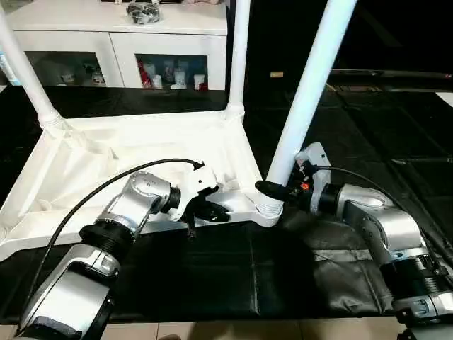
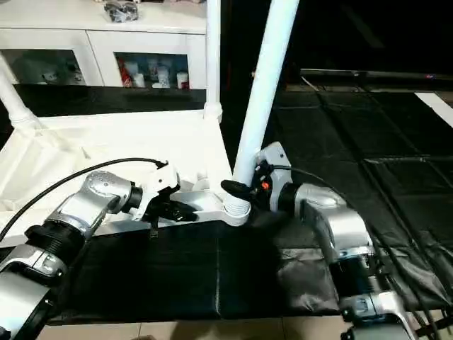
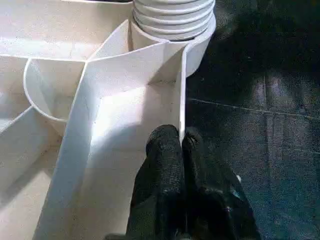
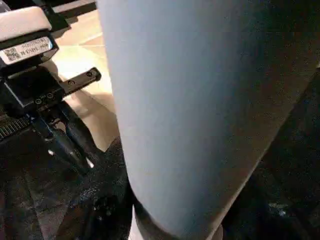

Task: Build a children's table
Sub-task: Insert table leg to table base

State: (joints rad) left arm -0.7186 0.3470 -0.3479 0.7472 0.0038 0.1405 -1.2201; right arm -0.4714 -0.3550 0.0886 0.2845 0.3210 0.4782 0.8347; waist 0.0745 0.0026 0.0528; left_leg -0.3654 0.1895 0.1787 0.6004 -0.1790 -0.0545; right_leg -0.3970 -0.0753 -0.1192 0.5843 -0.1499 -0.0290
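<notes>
The children's table lies upside down on a black mat, its white ribbed top (image 1: 141, 145) facing up. Three white legs stand in corner sockets: back left (image 1: 25, 71), back right (image 1: 239, 57) and front right (image 1: 308, 92). My left gripper (image 1: 216, 211) is shut on the thin front rim of the top (image 3: 181, 90), a short way from the front right socket (image 3: 172, 20). My right gripper (image 1: 274, 190) is closed around the base of the front right leg (image 4: 200, 115), just above its socket (image 1: 267, 209). One black finger (image 1: 269, 189) crosses the front of the leg.
A white cabinet with glass doors (image 1: 120, 42) stands behind the table. The black mat (image 1: 212, 269) covers the floor forward and to the right. A strip of light floor (image 1: 212, 330) runs along the mat's front edge.
</notes>
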